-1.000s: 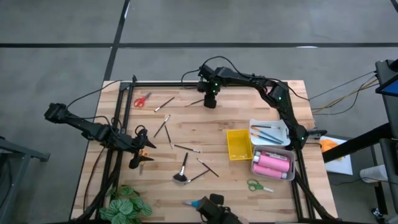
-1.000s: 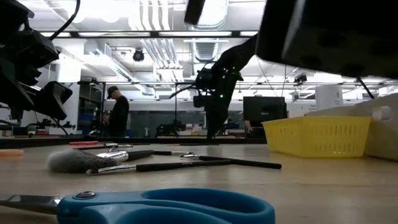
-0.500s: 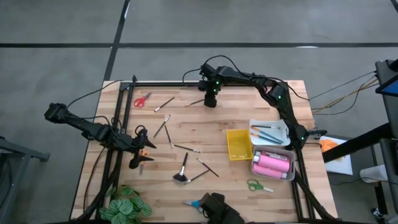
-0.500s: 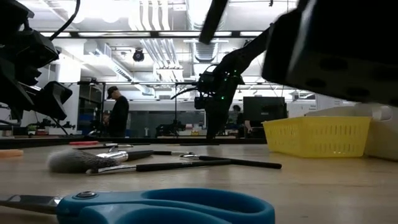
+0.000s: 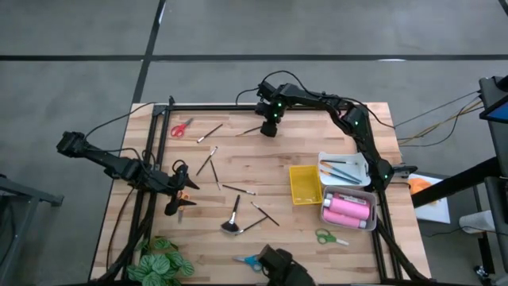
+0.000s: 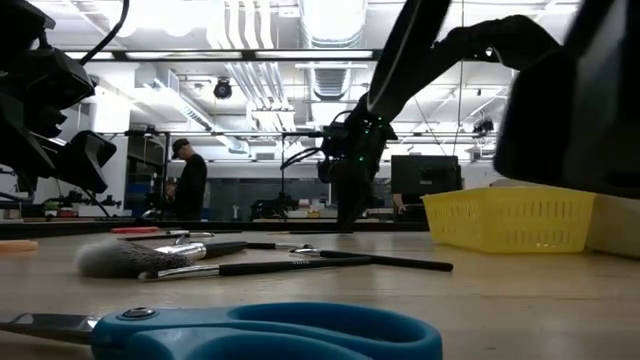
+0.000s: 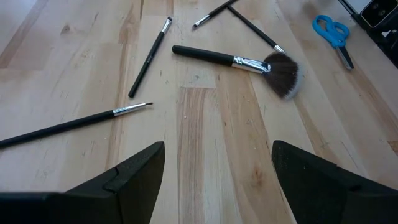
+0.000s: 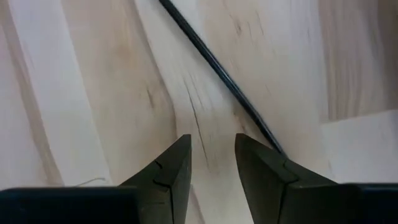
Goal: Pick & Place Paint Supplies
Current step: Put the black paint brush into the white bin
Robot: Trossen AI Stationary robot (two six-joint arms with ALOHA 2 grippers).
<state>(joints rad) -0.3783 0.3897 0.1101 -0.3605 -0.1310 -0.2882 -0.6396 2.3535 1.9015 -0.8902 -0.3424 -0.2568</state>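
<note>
Thin brush (image 8: 219, 73) lies flat on the desk (image 5: 262, 163) near the far edge, about mid-width. In the right wrist view its dark handle runs on a slant across the boards and passes just off one fingertip (image 8: 267, 171) of the right claw (image 8: 211, 163), not between the two. From above, a short length of it (image 5: 248, 130) shows poking out toward the left side from under the claw.

Right claw (image 5: 269, 127) is reached across to the far edge, pointing down, low over the wood. Fingers parted a little, nothing in them.

Judgement: the handle's long axis crosses the claw's gap at an angle and sits to one side of it, so the claw needs a small sideways shift, perhaps a wrist turn, before closing. Otherwise one finger may land on the handle and roll it.

Right arm is plainly the nearer. Left claw (image 5: 176, 199) hangs by the left edge toward the near corner, spread wide and empty; ahead of it are the fluffy brush (image 7: 236, 61) and other thin brushes, well apart from this one.

Trays with bottles sit by the right edge.
</note>
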